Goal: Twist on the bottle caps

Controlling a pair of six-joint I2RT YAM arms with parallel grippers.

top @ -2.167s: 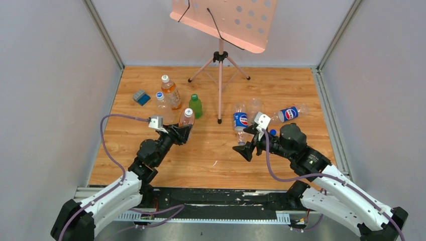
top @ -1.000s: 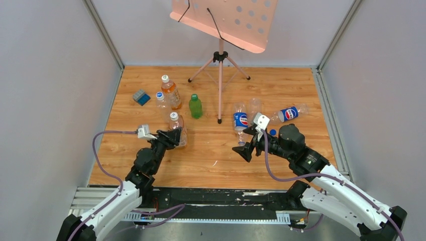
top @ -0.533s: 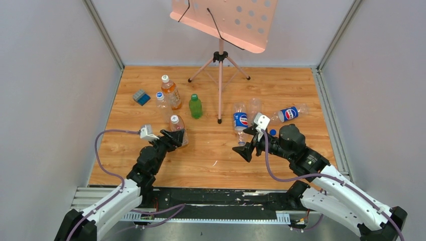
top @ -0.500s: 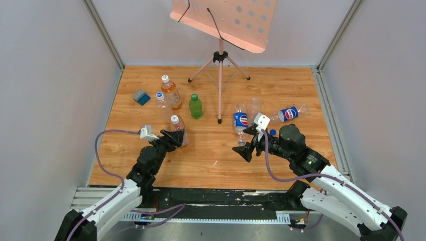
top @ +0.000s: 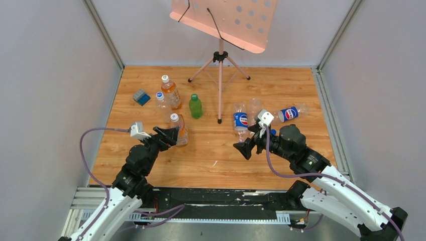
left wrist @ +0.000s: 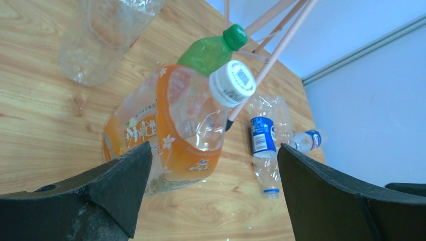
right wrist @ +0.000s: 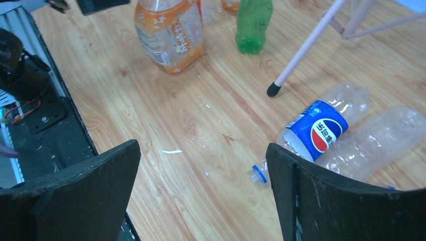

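White cap (left wrist: 232,83): we are seeing it sitting on the neck of the orange-labelled bottle (left wrist: 176,130), which is standing on the wooden table (left wrist: 35,115) near the left front.
Green cap (left wrist: 234,36): it is sitting on the green bottle (left wrist: 208,52) just behind that one.
Other caps: from above we are finding a far white cap (top: 165,78) on a tall orange bottle (top: 172,95) and a blue cap (top: 159,94) on a clear bottle (top: 162,104), the two bottles standing side by side.
Left gripper (left wrist: 213,155): its jaws are standing wide apart with the orange-labelled bottle just ahead of them; we cannot tell whether either finger is touching it.
Right gripper (right wrist: 202,148): it is hovering spread wide over bare wood, holding nothing.
Cola bottle (right wrist: 314,125): it is lying on its side ahead of the right gripper, its neck pointing towards it, and touching a crushed bottle (right wrist: 382,138).
Music stand (top: 220,55): one foot (right wrist: 273,89) is resting between the green bottle and the cola bottle.
Block (top: 141,97): it is lying near the left wall.
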